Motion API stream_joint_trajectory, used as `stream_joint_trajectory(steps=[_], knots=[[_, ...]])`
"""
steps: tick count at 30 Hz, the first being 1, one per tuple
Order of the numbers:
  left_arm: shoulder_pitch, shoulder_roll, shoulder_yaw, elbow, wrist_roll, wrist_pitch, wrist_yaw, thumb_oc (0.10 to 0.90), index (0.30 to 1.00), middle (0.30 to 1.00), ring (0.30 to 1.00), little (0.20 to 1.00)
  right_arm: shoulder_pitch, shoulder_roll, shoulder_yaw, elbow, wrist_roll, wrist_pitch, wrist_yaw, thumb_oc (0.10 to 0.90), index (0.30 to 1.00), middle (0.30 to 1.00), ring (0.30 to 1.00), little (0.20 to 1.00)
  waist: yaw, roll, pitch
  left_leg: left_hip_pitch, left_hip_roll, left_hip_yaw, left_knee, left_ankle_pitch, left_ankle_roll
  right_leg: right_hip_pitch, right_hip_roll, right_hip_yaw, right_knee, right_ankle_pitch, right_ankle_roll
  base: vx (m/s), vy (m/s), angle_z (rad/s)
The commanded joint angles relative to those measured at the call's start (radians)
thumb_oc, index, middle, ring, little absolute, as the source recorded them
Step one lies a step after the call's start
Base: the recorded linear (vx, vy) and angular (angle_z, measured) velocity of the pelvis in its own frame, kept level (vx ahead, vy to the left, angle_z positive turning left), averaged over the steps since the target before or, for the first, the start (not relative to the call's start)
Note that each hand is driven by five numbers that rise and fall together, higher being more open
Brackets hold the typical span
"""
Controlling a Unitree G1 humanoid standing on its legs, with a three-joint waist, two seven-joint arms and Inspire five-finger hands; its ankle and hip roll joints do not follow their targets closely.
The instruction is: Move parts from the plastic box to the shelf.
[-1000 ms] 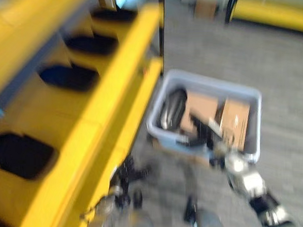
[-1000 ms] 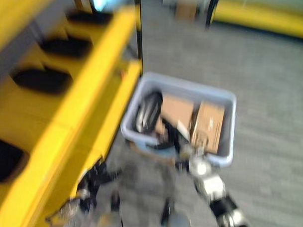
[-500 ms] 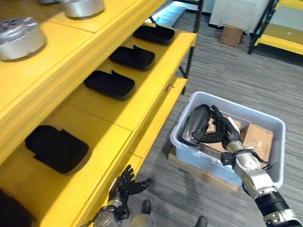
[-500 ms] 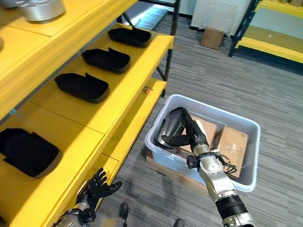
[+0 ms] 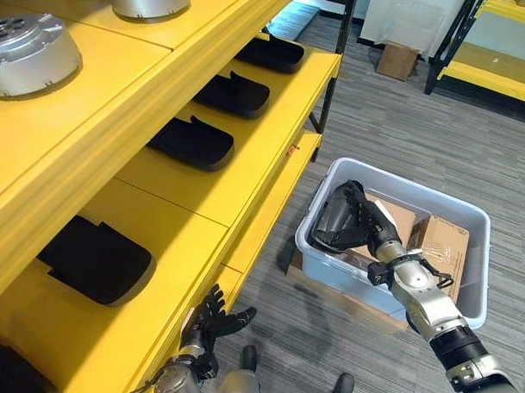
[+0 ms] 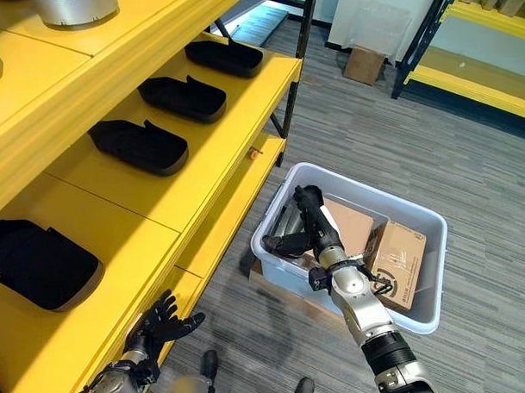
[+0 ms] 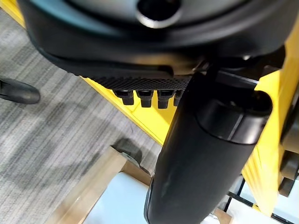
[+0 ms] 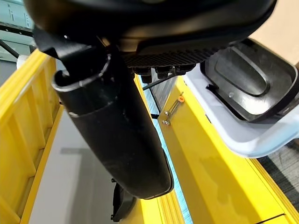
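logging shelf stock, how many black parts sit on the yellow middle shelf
4 in plain sight: far end, next one, third, nearest. A dark edge at the lower left corner may be a fifth. One more lies in the plastic box by the right hand.

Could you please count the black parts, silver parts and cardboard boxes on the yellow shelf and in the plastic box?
Black parts on the shelf, fully in view: 4
Black parts in the plastic box: 1
Silver parts on the shelf: 2
Cardboard boxes in the plastic box: 2
Total: 9
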Motion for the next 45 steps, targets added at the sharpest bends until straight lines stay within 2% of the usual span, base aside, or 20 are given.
stream_joint_trajectory(steps=[1, 7, 11, 12, 14, 17, 19, 20, 21, 22, 23, 24, 25, 26, 27, 30, 32, 33, 38, 45], knots=[[-0.009, 0.028, 0.006, -0.111, -0.024, -0.078, -0.018, 0.900, 1.000, 1.000, 1.000, 1.000, -0.134, -0.036, -0.004, -0.019, -0.039, -0.090, 0.000, 0.900, 1.000, 1.000, 1.000, 1.000, 0.012, -0.013, -0.047, 0.014, 0.069, -0.023, 0.033, -0.085, -0.033, 0.036, -0.096, 0.037, 0.027, 0.051, 0.077, 0.00, -0.004, -0.04], [-0.016, 0.030, 0.021, -0.107, -0.018, -0.081, -0.008, 0.900, 1.000, 1.000, 1.000, 1.000, -0.139, -0.039, 0.008, -0.021, -0.045, -0.086, 0.007, 0.900, 1.000, 1.000, 1.000, 1.000, 0.006, -0.003, -0.051, 0.030, 0.081, -0.013, 0.007, -0.073, -0.038, 0.023, -0.090, 0.050, 0.028, 0.039, 0.076, -0.01, -0.018, -0.03], [-0.016, 0.034, 0.028, -0.106, -0.019, -0.077, -0.007, 0.900, 1.000, 1.000, 1.000, 1.000, -0.130, -0.047, 0.003, -0.024, -0.050, -0.078, 0.018, 0.900, 1.000, 1.000, 1.000, 1.000, -0.003, 0.019, -0.059, 0.066, 0.129, -0.009, -0.039, -0.039, -0.062, 0.013, -0.051, 0.069, 0.060, -0.036, 0.052, -0.01, -0.147, -0.17], [-0.010, 0.028, 0.034, -0.110, -0.030, -0.074, -0.007, 0.900, 1.000, 1.000, 1.000, 1.000, -0.124, -0.058, 0.000, -0.024, -0.050, -0.074, 0.022, 0.900, 1.000, 1.000, 1.000, 1.000, -0.015, 0.038, -0.060, 0.086, 0.174, -0.011, -0.063, -0.006, -0.083, 0.006, -0.011, 0.083, 0.097, -0.089, 0.026, -0.03, -0.231, -0.22], [-0.005, 0.024, 0.035, -0.110, -0.034, -0.073, -0.006, 0.900, 1.000, 1.000, 1.000, 1.000, -0.124, -0.063, 0.003, -0.022, -0.049, -0.073, 0.024, 0.900, 1.000, 1.000, 1.000, 1.000, -0.021, 0.046, -0.060, 0.093, 0.189, -0.012, -0.071, 0.006, -0.088, 0.003, 0.005, 0.091, 0.110, -0.106, 0.016, -0.04, -0.194, -0.06], [0.014, 0.004, 0.045, -0.111, -0.042, -0.067, -0.007, 0.900, 1.000, 1.000, 1.000, 1.000, -0.120, -0.070, 0.010, -0.017, -0.038, -0.074, 0.029, 0.900, 1.000, 1.000, 1.000, 1.000, -0.029, 0.069, -0.062, 0.106, 0.249, -0.019, -0.097, 0.084, -0.114, 0.000, 0.078, 0.108, 0.124, -0.153, -0.026, -0.05, -0.268, -0.11], [0.028, -0.012, 0.056, -0.122, -0.052, -0.069, -0.005, 0.900, 1.000, 1.000, 1.000, 1.000, -0.131, -0.084, 0.018, -0.014, -0.030, -0.079, 0.028, 0.900, 1.000, 1.000, 1.000, 1.000, -0.029, 0.084, -0.056, 0.086, 0.289, -0.037, -0.076, 0.181, -0.137, 0.000, 0.136, 0.116, 0.112, -0.160, -0.057, -0.09, -0.325, -0.12], [0.032, -0.018, 0.060, -0.125, -0.055, -0.067, -0.007, 0.900, 1.000, 1.000, 1.000, 1.000, -0.131, -0.093, 0.018, -0.017, -0.028, -0.081, 0.027, 0.900, 1.000, 1.000, 1.000, 1.000, -0.027, 0.087, -0.051, 0.069, 0.299, -0.047, -0.054, 0.214, -0.140, 0.001, 0.155, 0.116, 0.103, -0.163, -0.070, -0.07, -0.228, -0.08], [0.032, -0.018, 0.060, -0.125, -0.055, -0.067, -0.007, 0.900, 1.000, 1.000, 1.000, 1.000, -0.131, -0.093, 0.018, -0.017, -0.028, -0.081, 0.027, 0.900, 1.000, 1.000, 1.000, 1.000, -0.027, 0.088, -0.051, 0.069, 0.299, -0.048, -0.054, 0.214, -0.140, 0.001, 0.155, 0.115, 0.103, -0.163, -0.070, -0.10, -0.286, -0.09], [0.036, -0.026, 0.065, -0.129, -0.057, -0.069, -0.012, 0.900, 1.000, 1.000, 1.000, 1.000, -0.133, -0.105, 0.013, -0.011, -0.021, -0.084, 0.022, 0.900, 1.000, 1.000, 1.000, 1.000, -0.017, 0.087, -0.029, 0.038, 0.300, -0.078, 0.012, 0.275, -0.137, 0.018, 0.173, 0.105, 0.086, -0.163, -0.092, -0.09, -0.283, -0.08], [0.036, -0.029, 0.069, -0.128, -0.056, -0.069, -0.013, 0.900, 1.000, 1.000, 1.000, 1.000, -0.135, -0.111, 0.012, -0.013, -0.016, -0.086, 0.025, 0.900, 1.000, 1.000, 1.000, 1.000, -0.016, 0.083, -0.021, 0.018, 0.299, -0.082, 0.046, 0.288, -0.130, 0.024, 0.177, 0.094, 0.081, -0.165, -0.102, -0.09, -0.283, 0.11], [0.036, -0.029, 0.069, -0.128, -0.056, -0.069, -0.013, 0.900, 1.000, 1.000, 1.000, 1.000, -0.135, -0.111, 0.012, -0.012, -0.016, -0.086, 0.026, 0.900, 1.000, 1.000, 1.000, 1.000, -0.017, 0.083, -0.021, 0.016, 0.298, -0.084, 0.049, 0.288, -0.130, 0.024, 0.177, 0.092, 0.080, -0.165, -0.102, -0.04, -0.248, 0.15], [0.037, -0.031, 0.067, -0.124, -0.051, -0.067, -0.018, 0.900, 1.000, 1.000, 1.000, 1.000, -0.114, -0.122, -0.002, -0.022, -0.016, -0.082, 0.026, 0.900, 1.000, 1.000, 1.000, 1.000, -0.015, 0.074, -0.017, -0.022, 0.267, -0.057, 0.101, 0.264, -0.107, 0.042, 0.177, 0.066, 0.066, -0.169, -0.114, 0.02, -0.235, 0.30], [0.035, -0.033, 0.059, -0.118, -0.042, -0.063, -0.026, 0.900, 1.000, 1.000, 1.000, 1.000, -0.085, -0.124, -0.018, -0.034, -0.018, -0.079, 0.026, 0.900, 1.000, 1.000, 1.000, 1.000, -0.008, 0.076, -0.022, -0.071, 0.181, -0.033, 0.080, 0.206, -0.087, 0.061, 0.171, 0.040, 0.050, -0.169, -0.106, 0.04, -0.249, 0.35], [0.033, -0.033, 0.055, -0.115, -0.034, -0.063, -0.030, 0.900, 1.000, 1.000, 1.000, 1.000, -0.074, -0.124, -0.026, -0.036, -0.020, -0.079, 0.026, 0.900, 1.000, 1.000, 1.000, 1.000, -0.006, 0.082, -0.024, -0.091, 0.144, -0.023, 0.048, 0.188, -0.084, 0.068, 0.170, 0.033, 0.043, -0.165, -0.100, 0.07, -0.108, 0.73], [0.021, -0.028, 0.044, -0.109, -0.019, -0.066, -0.033, 0.900, 1.000, 1.000, 1.000, 1.000, -0.053, -0.121, -0.047, -0.050, -0.027, -0.083, 0.021, 0.900, 1.000, 1.000, 1.000, 1.000, -0.009, 0.094, -0.026, -0.109, 0.129, 0.002, 0.003, 0.196, -0.092, 0.068, 0.178, 0.028, 0.046, -0.169, -0.093, 0.05, 0.014, 0.46], [0.025, -0.032, 0.039, -0.101, -0.017, -0.066, -0.031, 0.900, 1.000, 1.000, 1.000, 1.000, -0.023, -0.085, -0.051, -0.055, -0.046, -0.086, 0.024, 0.900, 1.000, 1.000, 1.000, 1.000, -0.018, 0.103, -0.040, -0.041, 0.123, -0.015, -0.053, 0.158, -0.077, 0.083, 0.172, 0.035, 0.057, -0.181, -0.077, 0.13, 0.084, -0.08], [0.025, -0.032, 0.039, -0.101, -0.017, -0.066, -0.031, 0.900, 1.000, 1.000, 1.000, 1.000, -0.023, -0.085, -0.051, -0.055, -0.046, -0.086, 0.024, 0.900, 1.000, 1.000, 1.000, 1.000, -0.018, 0.104, -0.042, -0.043, 0.123, -0.016, -0.054, 0.160, -0.076, 0.081, 0.173, 0.034, 0.055, -0.179, -0.077, 0.15, 0.068, -0.33], [0.029, -0.028, 0.041, -0.096, -0.003, -0.063, -0.039, 0.900, 1.000, 1.000, 1.000, 1.000, 0.025, -0.073, -0.084, -0.082, -0.067, -0.084, 0.024, 0.900, 1.000, 1.000, 1.000, 1.000, -0.032, 0.095, -0.083, 0.020, 0.114, 0.018, -0.118, 0.142, -0.065, 0.117, 0.149, 0.034, 0.018, -0.163, -0.061, 0.16, 0.058, -0.08], [0.036, -0.017, 0.040, -0.098, 0.002, -0.062, -0.029, 0.900, 1.000, 1.000, 1.000, 1.000, 0.016, -0.064, -0.074, -0.091, -0.075, -0.085, 0.018, 0.900, 1.000, 1.000, 1.000, 1.000, -0.031, 0.081, -0.095, 0.048, 0.109, 0.045, -0.145, 0.129, -0.055, 0.116, 0.131, 0.037, 0.000, -0.146, -0.040, 0.08, 0.031, -0.01]])
